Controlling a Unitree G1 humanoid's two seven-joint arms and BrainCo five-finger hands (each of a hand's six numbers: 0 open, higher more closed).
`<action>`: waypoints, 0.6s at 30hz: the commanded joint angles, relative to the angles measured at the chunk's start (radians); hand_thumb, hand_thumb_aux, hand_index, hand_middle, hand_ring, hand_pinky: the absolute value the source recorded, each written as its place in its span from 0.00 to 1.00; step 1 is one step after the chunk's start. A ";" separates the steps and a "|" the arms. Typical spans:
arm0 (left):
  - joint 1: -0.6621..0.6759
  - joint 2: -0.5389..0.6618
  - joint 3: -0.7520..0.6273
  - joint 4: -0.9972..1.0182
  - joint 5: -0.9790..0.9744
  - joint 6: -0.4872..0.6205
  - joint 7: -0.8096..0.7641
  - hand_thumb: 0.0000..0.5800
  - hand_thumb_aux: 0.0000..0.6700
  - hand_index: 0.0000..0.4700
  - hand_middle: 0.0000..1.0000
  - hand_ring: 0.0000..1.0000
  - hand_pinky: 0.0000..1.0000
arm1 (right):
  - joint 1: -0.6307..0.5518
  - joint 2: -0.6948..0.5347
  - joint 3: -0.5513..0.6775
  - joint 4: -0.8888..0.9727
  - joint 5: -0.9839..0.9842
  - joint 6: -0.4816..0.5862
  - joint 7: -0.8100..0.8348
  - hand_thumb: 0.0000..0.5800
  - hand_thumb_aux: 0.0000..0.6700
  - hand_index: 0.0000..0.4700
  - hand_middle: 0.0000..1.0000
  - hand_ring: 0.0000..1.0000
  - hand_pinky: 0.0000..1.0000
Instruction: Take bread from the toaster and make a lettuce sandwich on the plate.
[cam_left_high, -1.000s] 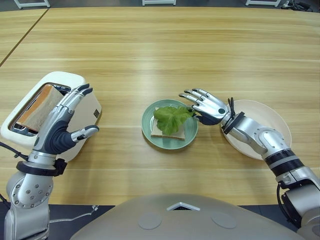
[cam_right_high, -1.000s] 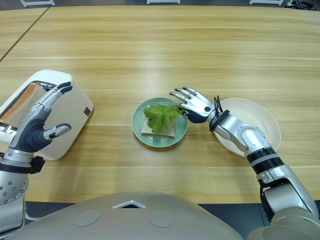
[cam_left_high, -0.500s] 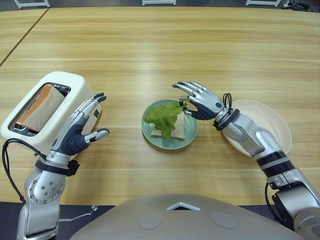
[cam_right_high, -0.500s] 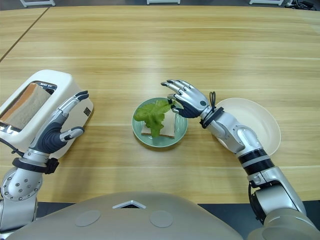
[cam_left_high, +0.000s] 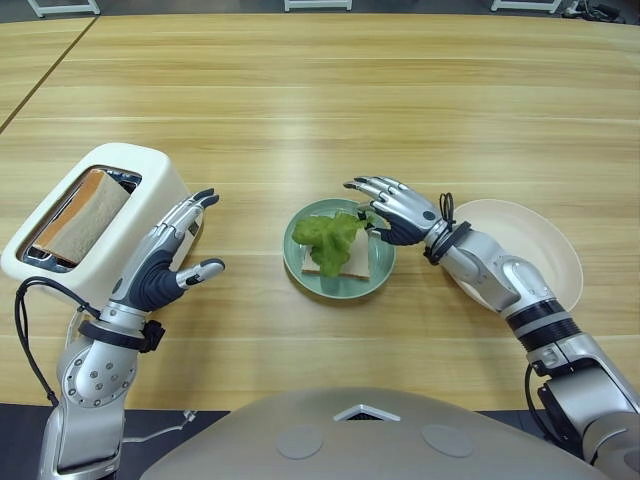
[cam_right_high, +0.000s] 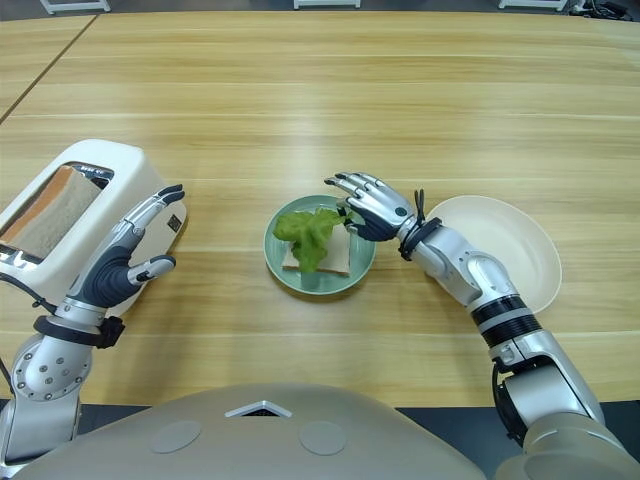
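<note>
right hand (cam_left_high: 398, 208) pinches lettuce (cam_left_high: 326, 236) on the plate (cam_left_high: 340, 288); left hand (cam_left_high: 160, 270), wide and empty, is nearer: bread (cam_left_high: 85, 212) lies up-left, in the toaster (cam_left_high: 150, 165) toward the desk's near left corner.

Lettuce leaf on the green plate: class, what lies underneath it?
A slice of bread lies under the lettuce leaf, resting on the green plate. Only the bread's near edge and right side show; the rest of the slice is covered by the leaf.
</note>
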 joint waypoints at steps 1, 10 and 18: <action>0.008 0.006 -0.007 0.008 0.014 0.000 -0.002 0.00 0.00 0.00 0.00 0.00 0.00 | -0.020 -0.038 0.035 -0.001 -0.112 0.000 -0.038 1.00 1.00 1.00 0.00 0.00 0.00; 0.010 0.009 -0.014 0.010 0.018 0.001 -0.004 0.00 0.00 0.00 0.00 0.00 0.00 | -0.027 -0.066 0.078 -0.016 -0.205 -0.019 -0.076 0.83 0.58 0.58 0.00 0.00 0.00; 0.016 0.010 -0.018 0.005 0.021 0.003 -0.007 0.00 0.00 0.00 0.00 0.00 0.00 | -0.016 -0.112 0.074 -0.028 -0.193 -0.029 -0.052 0.00 0.00 0.00 0.00 0.00 0.00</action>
